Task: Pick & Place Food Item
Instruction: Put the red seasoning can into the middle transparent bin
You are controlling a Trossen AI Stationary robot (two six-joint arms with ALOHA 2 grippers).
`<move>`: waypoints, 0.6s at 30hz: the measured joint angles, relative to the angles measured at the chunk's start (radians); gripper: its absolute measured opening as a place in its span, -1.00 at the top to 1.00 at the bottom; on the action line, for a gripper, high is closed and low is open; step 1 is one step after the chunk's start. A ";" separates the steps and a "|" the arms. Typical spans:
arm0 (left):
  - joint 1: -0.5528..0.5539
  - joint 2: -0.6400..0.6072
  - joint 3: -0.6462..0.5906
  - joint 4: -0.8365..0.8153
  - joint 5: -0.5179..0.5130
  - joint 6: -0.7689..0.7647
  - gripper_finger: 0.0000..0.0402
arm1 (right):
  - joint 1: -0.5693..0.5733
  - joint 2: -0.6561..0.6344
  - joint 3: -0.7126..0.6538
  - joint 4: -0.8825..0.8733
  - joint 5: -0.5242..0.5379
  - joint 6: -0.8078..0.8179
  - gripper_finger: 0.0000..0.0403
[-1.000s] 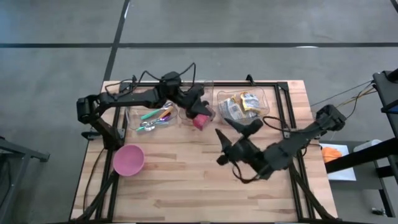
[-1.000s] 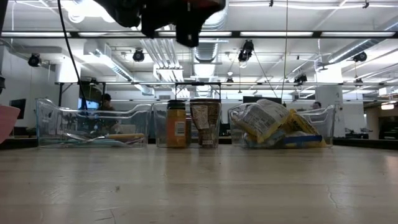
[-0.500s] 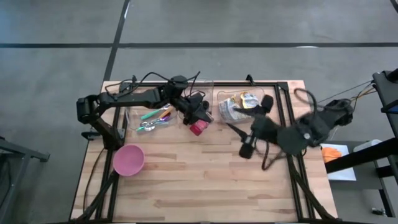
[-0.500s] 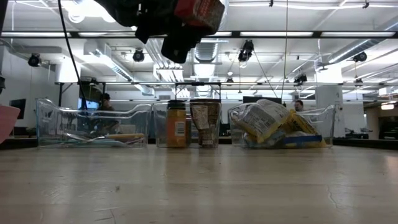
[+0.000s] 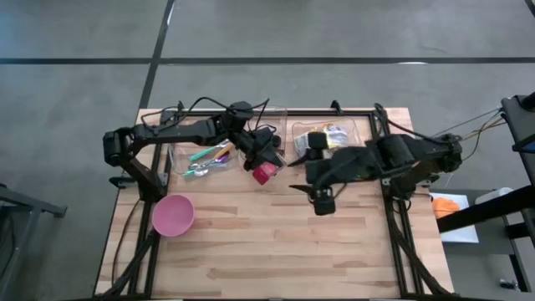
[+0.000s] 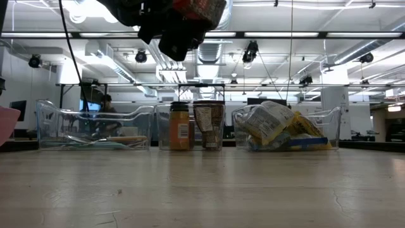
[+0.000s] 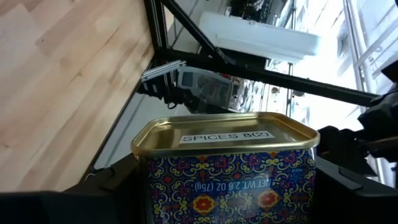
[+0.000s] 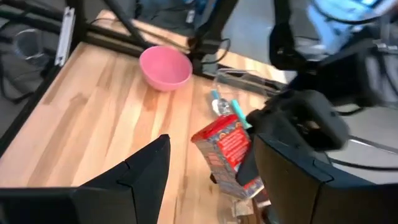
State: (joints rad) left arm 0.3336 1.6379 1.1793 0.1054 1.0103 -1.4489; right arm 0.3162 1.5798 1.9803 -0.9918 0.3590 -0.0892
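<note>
A red patterned spice tin point(image 5: 266, 172) with a gold lid point(image 7: 227, 135) hangs above the table, just in front of the clear bins, with my left gripper point(image 5: 257, 159) shut on it. The low view shows it high up point(image 6: 201, 10). My right gripper point(image 5: 303, 182) hovers to the tin's right above the table. It points toward the tin and the table's left edge. It is open, with nothing between its fingers point(image 8: 140, 177). The tin also shows in the right wrist view point(image 8: 229, 148). My left gripper pinches the tin between its two fingers, one on each of two opposite side walls point(image 7: 144, 182). The fingers point(image 7: 115, 186) come about level from the table's far left. The tin is lifted clear of the table and tilted.
Three clear bins stand along the far edge: one with utensils point(image 5: 206, 159), one with jars point(image 6: 196, 126), one with food packets point(image 5: 328, 139). A pink bowl point(image 5: 173, 215) sits near the left front. The wooden tabletop point(image 5: 251, 242) lies bare toward the near edge.
My right gripper has turned to point at the table's left. My left gripper has rolled and sunk slightly, tipping the tin, which now shows at the top of the low view.
</note>
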 joint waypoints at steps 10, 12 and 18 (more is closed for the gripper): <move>-0.010 0.001 -0.002 -0.076 -0.025 -0.021 -0.47 | -0.103 0.088 0.009 0.000 -0.132 -0.171 -0.13; -0.014 0.002 -0.002 -0.092 -0.029 -0.021 -0.47 | -0.107 0.102 0.009 0.000 -0.148 -0.212 -0.13; -0.024 0.002 -0.002 -0.108 -0.039 -0.022 -0.47 | -0.123 0.149 0.009 0.000 -0.212 -0.307 -0.13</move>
State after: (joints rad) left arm 0.3093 1.6394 1.1778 -0.0021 0.9717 -1.4710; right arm 0.1930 1.7285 1.9896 -0.9914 0.1469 -0.3963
